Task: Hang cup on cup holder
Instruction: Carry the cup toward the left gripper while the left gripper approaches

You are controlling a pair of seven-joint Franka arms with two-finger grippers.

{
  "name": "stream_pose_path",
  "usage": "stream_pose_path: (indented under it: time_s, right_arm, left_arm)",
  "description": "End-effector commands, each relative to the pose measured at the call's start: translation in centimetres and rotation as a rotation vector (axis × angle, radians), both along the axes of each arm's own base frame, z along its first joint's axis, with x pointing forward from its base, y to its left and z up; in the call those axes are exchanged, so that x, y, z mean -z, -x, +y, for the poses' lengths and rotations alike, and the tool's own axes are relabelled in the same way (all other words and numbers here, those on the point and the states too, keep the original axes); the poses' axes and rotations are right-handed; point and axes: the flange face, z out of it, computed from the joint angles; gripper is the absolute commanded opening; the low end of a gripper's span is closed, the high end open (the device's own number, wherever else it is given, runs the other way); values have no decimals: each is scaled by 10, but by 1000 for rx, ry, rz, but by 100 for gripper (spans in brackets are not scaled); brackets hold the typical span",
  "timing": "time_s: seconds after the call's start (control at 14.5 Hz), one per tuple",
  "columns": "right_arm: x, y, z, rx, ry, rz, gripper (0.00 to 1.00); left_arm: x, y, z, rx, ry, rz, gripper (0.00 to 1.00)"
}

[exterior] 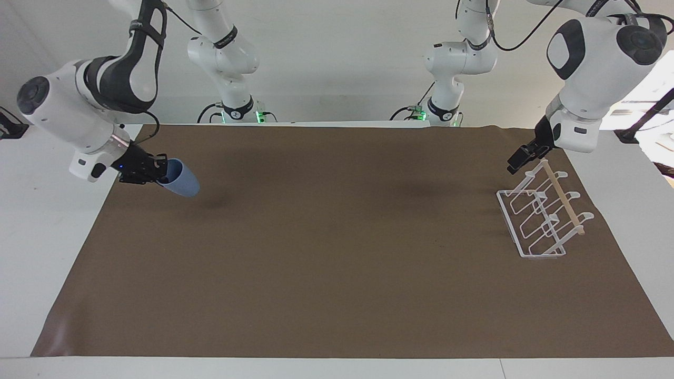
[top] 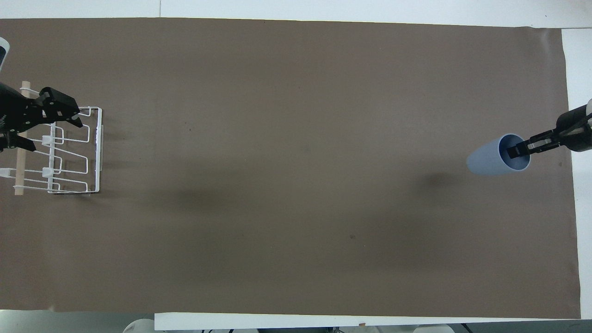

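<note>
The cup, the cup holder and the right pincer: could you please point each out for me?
cup [exterior: 182,182], facing view, outer wall.
cup holder [exterior: 563,198], facing view, wooden rod.
right pincer [top: 521,149], overhead view, between fingertips at cup's rim.

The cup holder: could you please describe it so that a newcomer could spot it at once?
On the brown mat, look toward the left arm's end, under the left gripper. The cup holder stands there: a white wire rack with slanted loops and a pale wooden rod on top, the only thing resting on the mat.

In the overhead view the left hand [top: 34,118] is cut by the frame edge and covers part of the cup holder [top: 74,152]; its fingers are open and grip nothing.
</note>
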Motion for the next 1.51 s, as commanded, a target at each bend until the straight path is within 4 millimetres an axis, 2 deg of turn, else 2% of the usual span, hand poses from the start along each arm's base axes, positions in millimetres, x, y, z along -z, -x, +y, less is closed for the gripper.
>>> stream_pose_path:
  time_s: [0.0, 0.07, 0.28, 0.41, 0.48, 0.69, 0.83, 0.96, 1.24, 1.31, 1.44]
  right_arm:
    - [-9, -13, 50, 16, -179, -27, 0]
    - [-11, -17, 80, 43, -201, -7, 0]
    - [-11, -15, 170, 136, -310, 75, 0]
    - [-10, -6, 219, 198, -414, 109, 0]
    - [-7, 1, 236, 222, -463, 137, 0]
    - [-14, 11, 269, 321, -606, 235, 0]
    - [-11, 17, 287, 359, -631, 268, 0]
    - [-7, 28, 312, 399, -712, 293, 0]
    - [1, 46, 358, 405, -695, 242, 0]
    - [1, 47, 364, 410, -692, 227, 0]
    - [1, 51, 374, 411, -687, 209, 0]
  left_arm:
    - [-1, 19, -30, -238, 70, 8, 100]
    - [-3, 22, -47, -307, 104, 19, 100]
    - [-9, 25, -77, -505, 243, 81, 100]
    - [-15, 25, -90, -644, 374, 169, 100]
    - [-15, 26, -99, -702, 404, 210, 100]
    - [-9, 34, -128, -800, 473, 321, 100]
    - [0, 34, -141, -828, 533, 345, 100]
    - [1, 38, -168, -855, 553, 350, 100]
    - [-1, 47, -213, -902, 573, 323, 100]
    - [-3, 49, -217, -904, 570, 328, 100]
    - [0, 62, -236, -879, 552, 335, 100]
